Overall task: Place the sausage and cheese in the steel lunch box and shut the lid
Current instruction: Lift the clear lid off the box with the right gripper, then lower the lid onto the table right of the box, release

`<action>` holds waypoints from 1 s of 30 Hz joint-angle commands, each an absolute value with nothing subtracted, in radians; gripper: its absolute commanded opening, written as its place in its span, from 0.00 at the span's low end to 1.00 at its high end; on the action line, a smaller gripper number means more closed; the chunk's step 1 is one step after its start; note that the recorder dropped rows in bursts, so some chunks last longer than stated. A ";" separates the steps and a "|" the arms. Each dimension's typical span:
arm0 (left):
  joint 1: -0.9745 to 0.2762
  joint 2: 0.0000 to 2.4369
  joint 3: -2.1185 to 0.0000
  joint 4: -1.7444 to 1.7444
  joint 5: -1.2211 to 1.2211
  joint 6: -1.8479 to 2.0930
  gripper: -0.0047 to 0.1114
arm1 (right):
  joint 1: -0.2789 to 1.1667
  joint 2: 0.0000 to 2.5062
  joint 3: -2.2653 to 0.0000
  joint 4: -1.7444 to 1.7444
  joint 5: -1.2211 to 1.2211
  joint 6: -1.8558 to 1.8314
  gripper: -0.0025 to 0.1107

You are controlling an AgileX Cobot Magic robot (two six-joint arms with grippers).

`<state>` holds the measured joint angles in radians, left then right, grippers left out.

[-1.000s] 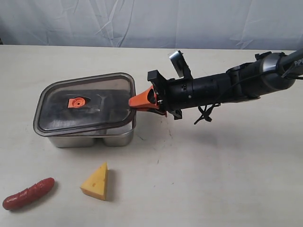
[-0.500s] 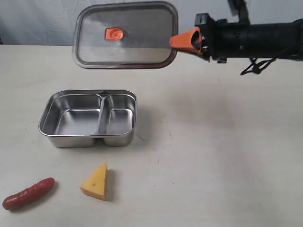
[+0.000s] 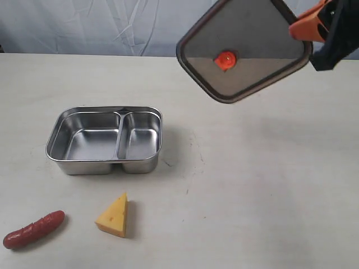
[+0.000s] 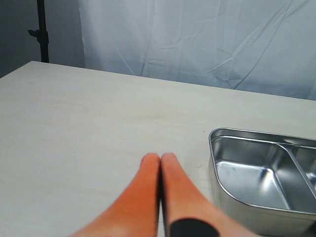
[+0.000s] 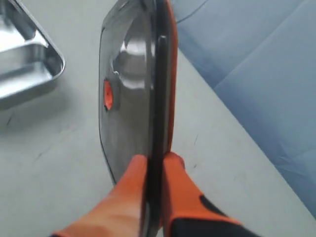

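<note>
The steel lunch box (image 3: 67, 159) stands uncovered on the table, both compartments empty; the left wrist view shows its near corner (image 4: 222, 173). High at the upper right hangs the dark lid (image 3: 247, 33) with its orange-red valve, tilted, with my right gripper (image 3: 307, 25) shut on its edge. The right wrist view shows the lid (image 5: 128, 74) edge-on between the orange fingers (image 5: 174, 173), gripper (image 5: 155, 160). The dark red sausage (image 3: 33, 230) lies at the front left. The yellow cheese wedge (image 3: 114, 216) sits beside it. My left gripper (image 4: 160, 159) is shut and empty, beside the box.
A pale cloth backdrop (image 3: 112, 25) runs along the table's far edge. A dark stand (image 4: 42, 29) rises off the table's far corner in the left wrist view. Bare tabletop (image 3: 252, 185) stretches to the right of the box.
The right gripper lifted the lid off the lunch box, raised it, then swung it to the upper right and tilted it. Sausage, cheese and box have not moved.
</note>
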<state>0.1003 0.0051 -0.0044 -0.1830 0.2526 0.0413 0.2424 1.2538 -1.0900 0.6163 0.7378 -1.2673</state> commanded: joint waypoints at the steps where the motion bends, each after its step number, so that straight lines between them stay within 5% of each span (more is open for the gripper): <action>1: 0.097 0.000 0.000 -0.178 0.243 0.037 0.04 | 0.276 1.241 -1.076 0.446 0.838 -1.248 0.01; 18: 0.097 0.000 0.000 -0.178 0.243 0.037 0.04 | 0.780 1.409 -0.818 0.099 0.615 -0.916 0.01; 30: 0.097 0.000 0.000 -0.178 0.243 0.037 0.04 | 0.840 1.521 -0.791 0.109 0.654 -0.876 0.01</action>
